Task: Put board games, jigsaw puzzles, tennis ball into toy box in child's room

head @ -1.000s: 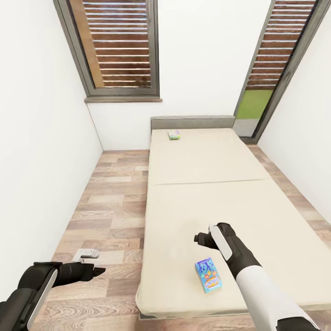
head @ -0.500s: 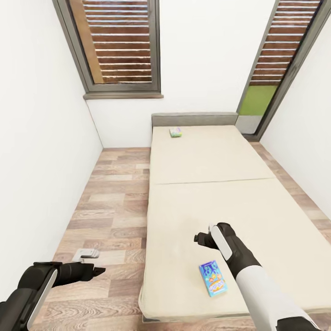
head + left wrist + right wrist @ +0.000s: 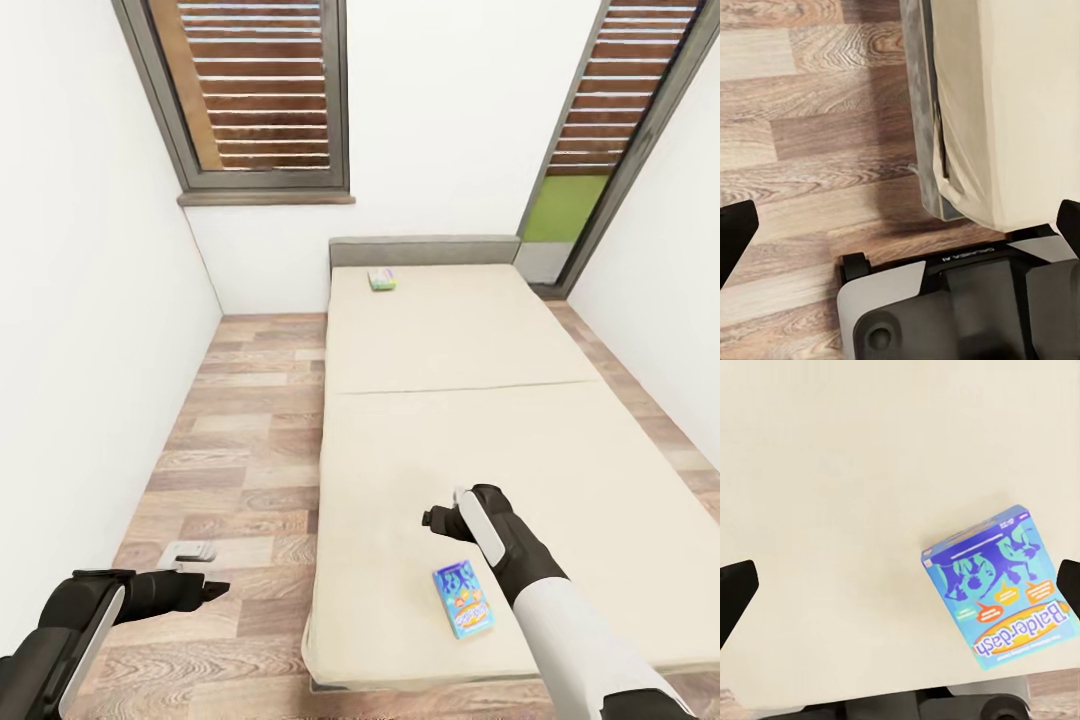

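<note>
We noted a blue board game (image 3: 463,598) lying flat near the bed's (image 3: 560,430) foot edge, a green game box (image 3: 381,279) up by the headboard edge. The right gripper (image 3: 432,519) hung over the mattress just beyond the blue box, fingers spread wide, empty. The left gripper (image 3: 212,591) hovered over the plank floor (image 3: 240,440), also wide.

Lighting: we record bright, even, diffuse light, without glare. Shadows: faint, soft under the cream-beige mattress (image 3: 470,420) edge on the wood-plank floor (image 3: 240,420). Distortion: we note slatted window frames (image 3: 250,95) splaying outward. Sharpness: slightly soft throughout.
</note>
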